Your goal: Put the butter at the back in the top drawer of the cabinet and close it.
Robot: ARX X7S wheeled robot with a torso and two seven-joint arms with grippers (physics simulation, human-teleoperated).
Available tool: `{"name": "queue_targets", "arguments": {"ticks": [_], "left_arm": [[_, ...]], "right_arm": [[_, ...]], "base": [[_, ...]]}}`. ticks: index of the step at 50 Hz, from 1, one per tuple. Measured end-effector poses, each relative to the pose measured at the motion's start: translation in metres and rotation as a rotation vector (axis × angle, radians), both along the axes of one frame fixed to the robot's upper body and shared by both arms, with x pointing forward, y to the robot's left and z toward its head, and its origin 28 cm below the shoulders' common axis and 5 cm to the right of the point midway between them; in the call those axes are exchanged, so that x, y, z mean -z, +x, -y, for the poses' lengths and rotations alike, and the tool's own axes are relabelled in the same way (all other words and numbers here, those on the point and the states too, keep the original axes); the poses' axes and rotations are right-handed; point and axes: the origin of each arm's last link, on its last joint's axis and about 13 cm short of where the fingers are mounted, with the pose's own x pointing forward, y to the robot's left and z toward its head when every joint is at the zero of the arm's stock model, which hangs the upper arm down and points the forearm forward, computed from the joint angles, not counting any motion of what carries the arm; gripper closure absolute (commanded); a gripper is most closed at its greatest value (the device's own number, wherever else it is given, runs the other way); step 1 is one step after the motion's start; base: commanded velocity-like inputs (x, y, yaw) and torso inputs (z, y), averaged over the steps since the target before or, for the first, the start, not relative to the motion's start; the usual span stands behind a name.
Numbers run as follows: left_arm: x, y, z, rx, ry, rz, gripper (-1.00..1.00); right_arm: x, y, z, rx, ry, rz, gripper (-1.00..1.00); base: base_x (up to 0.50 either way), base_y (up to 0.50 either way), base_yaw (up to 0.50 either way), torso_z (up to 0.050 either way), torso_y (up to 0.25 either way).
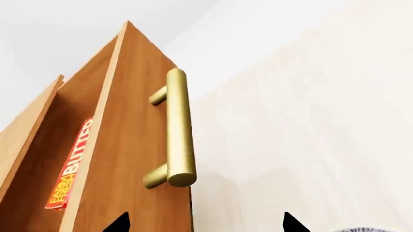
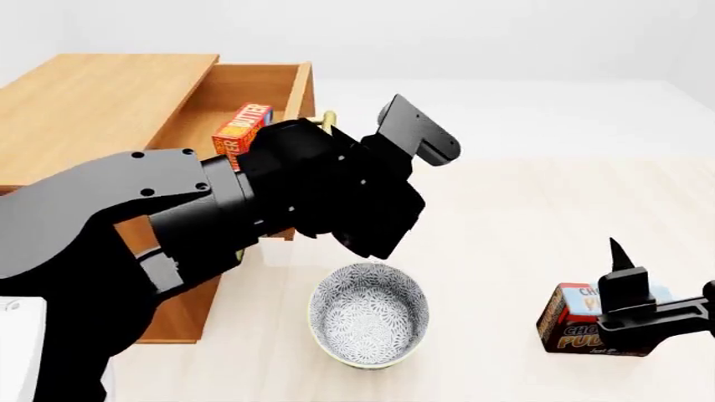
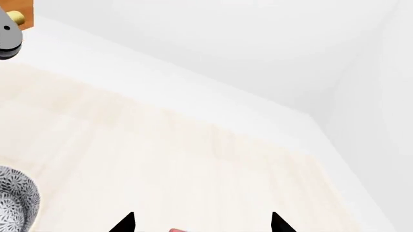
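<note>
While top drawer (image 2: 240, 92) open — butter (image 2: 243, 126) inside.

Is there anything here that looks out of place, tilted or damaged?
Nothing looks damaged or spilled. The top drawer stands open with the butter inside. The bowl sits upright on the floor, and the pudding box stands beside the right gripper.

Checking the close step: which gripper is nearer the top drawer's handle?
Left. The left gripper sits just in front of the top drawer's handle, fingertips apart and empty. The right gripper hangs far off, above the pudding box.
</note>
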Motion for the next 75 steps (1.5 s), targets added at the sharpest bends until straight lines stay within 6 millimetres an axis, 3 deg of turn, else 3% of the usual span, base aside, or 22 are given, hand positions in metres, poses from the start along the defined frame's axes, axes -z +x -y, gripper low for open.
{"name": "queue_targets", "arguments": {"ticks": [40, 75], "left_arm": [[0.007, 0.017, -0.017, -0.167, 0.06, -0.056, -1.0], [0.012, 0.035, -0.033, -0.281, 0.008, -0.13, -1.0]], "right_arm": [[-0.001, -0.002, -0.002, -0.024, -0.001, 0.008, -1.0], [-0.001, -0.002, -0.002, -0.04, -0.003, 0.006, -1.0]], "base": [[0.0, 0.0, 0.0, 0.0, 0.0], [0.0, 0.0, 0.0, 0.0, 0.0]]}}
